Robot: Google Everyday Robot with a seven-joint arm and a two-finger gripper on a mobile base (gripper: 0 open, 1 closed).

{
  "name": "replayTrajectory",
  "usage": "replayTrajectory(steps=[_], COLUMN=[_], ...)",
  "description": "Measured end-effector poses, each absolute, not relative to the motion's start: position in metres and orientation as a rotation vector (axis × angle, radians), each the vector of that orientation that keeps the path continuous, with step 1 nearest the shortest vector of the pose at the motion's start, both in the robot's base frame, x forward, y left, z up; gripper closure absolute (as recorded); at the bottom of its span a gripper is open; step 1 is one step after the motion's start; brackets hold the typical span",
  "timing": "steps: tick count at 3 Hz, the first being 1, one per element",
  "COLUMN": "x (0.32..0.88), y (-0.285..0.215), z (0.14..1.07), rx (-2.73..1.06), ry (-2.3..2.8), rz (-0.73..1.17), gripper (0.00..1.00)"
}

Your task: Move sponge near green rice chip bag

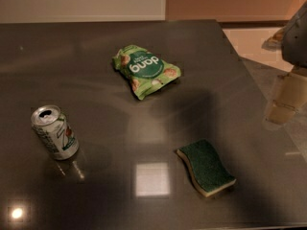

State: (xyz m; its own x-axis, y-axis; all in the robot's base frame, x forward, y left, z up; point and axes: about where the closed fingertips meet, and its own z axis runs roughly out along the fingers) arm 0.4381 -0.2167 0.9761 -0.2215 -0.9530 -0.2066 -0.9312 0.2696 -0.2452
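Wavy-edged sponge (207, 166), dark green over pale yellow, lies flat on a grey table (72, 61), apart from the chip bag (145, 70). Gripper (285, 102) at right edge, open.

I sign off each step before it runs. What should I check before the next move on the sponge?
1. Nothing on the sponge: ok; it lies flat, green side up, with nothing touching it.
2. Target bag in view: ok; it lies farther back, to the left.
3. Route from sponge to bag: ok; only bare table lies between, and the can is off to the left.
4. The end effector above the sponge: not ok; it is at the right edge, apart from the sponge.
5. Sponge near bag: not ok; there is a wide gap between them.
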Motion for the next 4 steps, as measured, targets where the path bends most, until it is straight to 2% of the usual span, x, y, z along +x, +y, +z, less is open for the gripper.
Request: replayTrajectory(steps=[2, 4], x=[0.441, 0.442], y=[-0.214, -0.168], z=[0.975, 0.936], rx=[-1.733, -1.724], ry=[2.254, 2.345], rz=[-0.088, -0.009], gripper=[0.0, 0.0])
